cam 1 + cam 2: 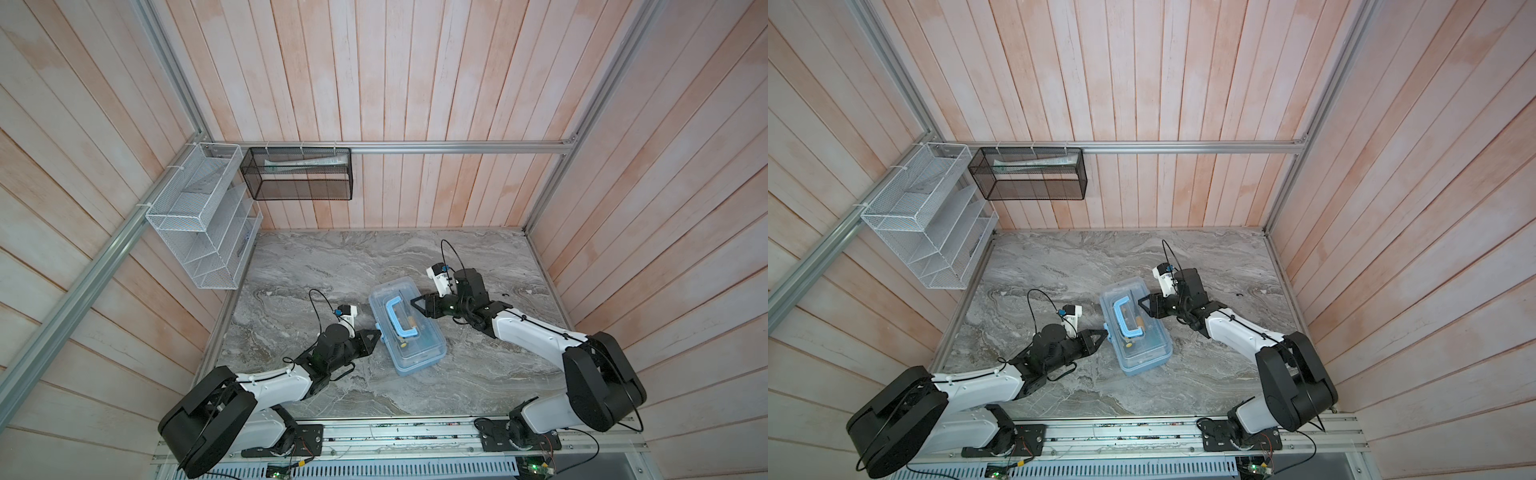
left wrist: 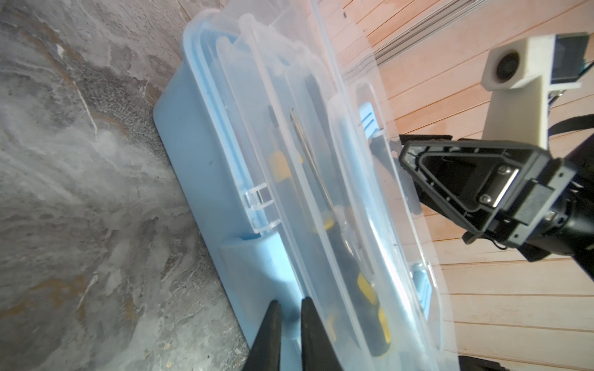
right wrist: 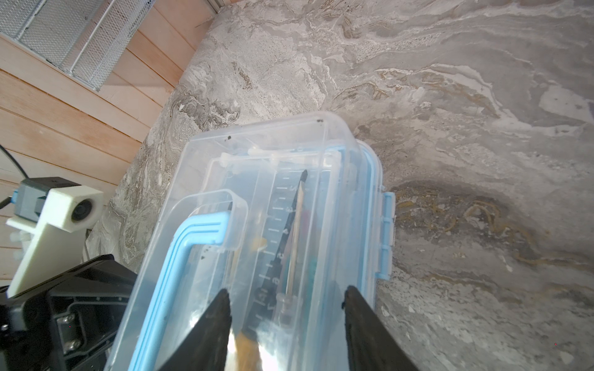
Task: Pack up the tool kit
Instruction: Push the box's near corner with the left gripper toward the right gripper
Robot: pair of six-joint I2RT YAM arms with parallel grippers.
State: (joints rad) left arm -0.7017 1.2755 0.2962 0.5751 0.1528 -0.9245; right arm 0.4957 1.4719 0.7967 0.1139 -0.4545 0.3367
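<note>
One lidded clear-and-blue tool kit [image 1: 419, 351] holds yellow-black screwdrivers [image 2: 369, 295]; left jaws closed, right jaws open above.

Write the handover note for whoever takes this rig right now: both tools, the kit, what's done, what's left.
Left tool: shut, tips at the side latch facing its arm. I can't tell whether it pinches it.
Right tool: open, over the see-through lid.
Kit: case on the table, with screwdrivers inside.
Done: contents in, lid down.
Left: probably snapping the latches. I can't tell if either is locked.
</note>
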